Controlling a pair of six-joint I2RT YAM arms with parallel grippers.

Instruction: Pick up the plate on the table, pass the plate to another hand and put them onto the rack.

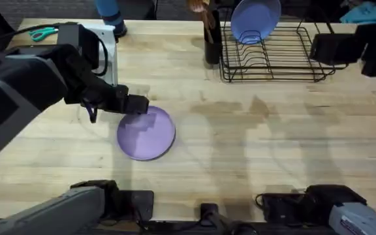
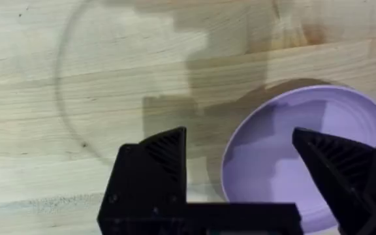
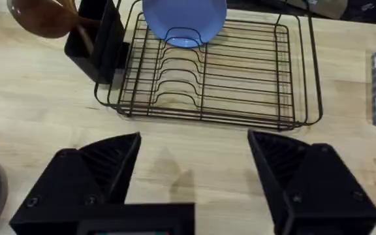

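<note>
Left gripper (image 2: 240,163) hovers low over the desk (image 1: 240,143), fingers (image 2: 158,160) spread wide, and the lavender plate's (image 2: 286,150) near rim sits right between them, one finger over the plate, the other over bare wood beside it. Right gripper (image 3: 194,163) gapes open too, holding nothing, well back from the plate. Beyond it stands the black wire rack (image 3: 253,85), a periwinkle plate (image 3: 185,19) upright in its far slots.

The plate (image 1: 146,134) lies on the table (image 1: 253,143), rack (image 1: 273,55) far behind right.
</note>
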